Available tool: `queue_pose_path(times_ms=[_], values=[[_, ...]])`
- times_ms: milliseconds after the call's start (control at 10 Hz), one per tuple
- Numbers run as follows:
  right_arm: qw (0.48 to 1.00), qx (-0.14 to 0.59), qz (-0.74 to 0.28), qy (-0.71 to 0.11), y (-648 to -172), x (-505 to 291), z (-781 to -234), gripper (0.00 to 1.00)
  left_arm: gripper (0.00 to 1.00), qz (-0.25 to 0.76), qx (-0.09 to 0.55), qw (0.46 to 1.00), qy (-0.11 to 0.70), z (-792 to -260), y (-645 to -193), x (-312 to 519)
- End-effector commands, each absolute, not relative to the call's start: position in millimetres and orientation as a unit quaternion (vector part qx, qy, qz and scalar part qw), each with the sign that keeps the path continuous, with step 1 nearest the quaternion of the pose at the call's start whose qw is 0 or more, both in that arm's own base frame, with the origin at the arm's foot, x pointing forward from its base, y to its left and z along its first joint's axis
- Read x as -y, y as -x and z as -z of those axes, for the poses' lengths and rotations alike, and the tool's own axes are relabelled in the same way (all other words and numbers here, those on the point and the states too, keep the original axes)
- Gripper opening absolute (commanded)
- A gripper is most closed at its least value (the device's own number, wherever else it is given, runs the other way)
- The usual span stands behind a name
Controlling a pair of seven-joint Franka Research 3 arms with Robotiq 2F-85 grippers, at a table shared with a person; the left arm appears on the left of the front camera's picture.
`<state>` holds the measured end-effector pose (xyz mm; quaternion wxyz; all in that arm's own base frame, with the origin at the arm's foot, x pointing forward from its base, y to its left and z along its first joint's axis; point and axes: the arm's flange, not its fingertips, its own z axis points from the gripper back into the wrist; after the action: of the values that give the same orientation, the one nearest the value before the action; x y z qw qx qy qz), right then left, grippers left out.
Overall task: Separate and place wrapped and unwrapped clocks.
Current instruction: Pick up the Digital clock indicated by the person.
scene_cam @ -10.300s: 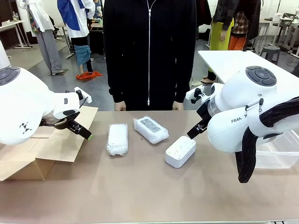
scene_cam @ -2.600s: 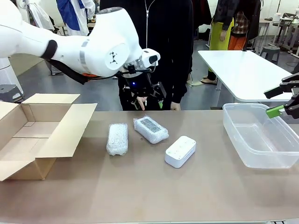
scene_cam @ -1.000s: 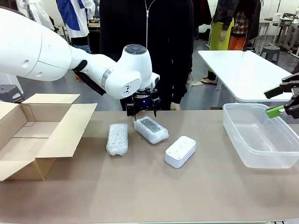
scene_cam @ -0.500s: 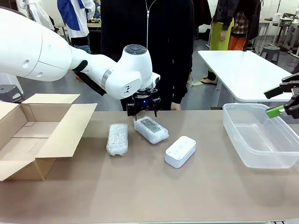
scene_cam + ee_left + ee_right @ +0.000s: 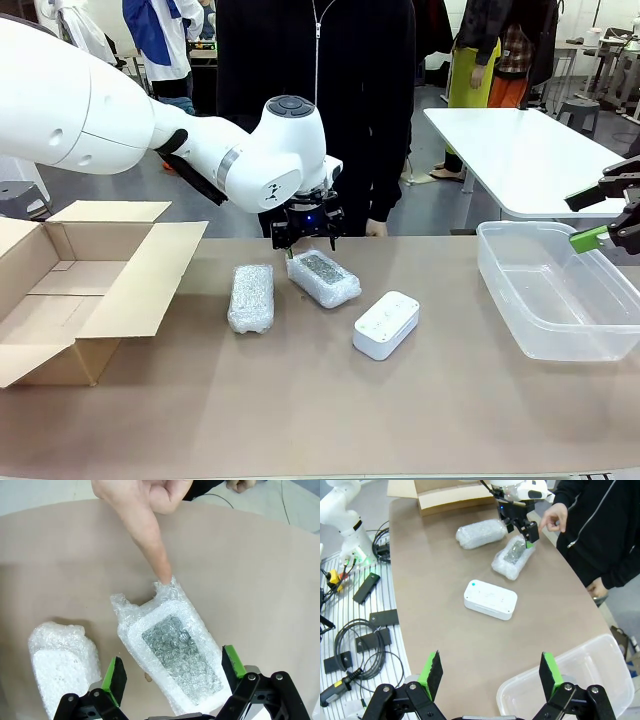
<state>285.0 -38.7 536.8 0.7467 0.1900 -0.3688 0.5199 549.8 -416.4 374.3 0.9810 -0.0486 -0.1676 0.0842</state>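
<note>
Tan table [image 5: 300, 420], L claw [image 5: 172, 666] spread over wrapped clock [image 5: 175, 652] — R claw [image 5: 592, 217], box [image 5: 60, 290] edge-cropped.

Lit brightly and evenly from overhead; soft, short shadows on the brown worktop [image 5: 300, 400]. Sharp across the front view. Slight sparkle on the wrapped clock [image 5: 175, 645]; wide-angle bending toward the wrist-view edges

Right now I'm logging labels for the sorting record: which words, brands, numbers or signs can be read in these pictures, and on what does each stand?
No word, brand name or number can be read.
On the left arm: a small dark emblem, no letters.
On the wrapped clock between the left fingers: a dark face under bubble wrap, nothing legible.
On the bare white clock: small dots, no legible print.
</note>
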Motion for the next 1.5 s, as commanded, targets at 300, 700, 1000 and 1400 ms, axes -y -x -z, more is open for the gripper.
queue_pose_path(times_ms=[300,700,1000,1400], values=[[0.737,0.375,-0.523,-0.204,-288.3,38.4,-538.3,1.0,1.0,-0.144,0.188,0.971,0.033,-367.3,-541.3,456.5],[0.737,0.375,-0.523,-0.204,-288.3,38.4,-538.3,1.0,1.0,-0.236,0.155,0.959,0.0,-360.1,-547.1,460.8],[0.737,0.375,-0.523,-0.204,-288.3,38.4,-538.3,1.0,1.0,-0.304,0.148,0.941,-0.011,-358.6,-554.6,456.0],[0.737,0.375,-0.523,-0.204,-288.3,38.4,-538.3,1.0,1.0,-0.306,0.14,0.941,0.028,-350.7,-558.9,454.6]])
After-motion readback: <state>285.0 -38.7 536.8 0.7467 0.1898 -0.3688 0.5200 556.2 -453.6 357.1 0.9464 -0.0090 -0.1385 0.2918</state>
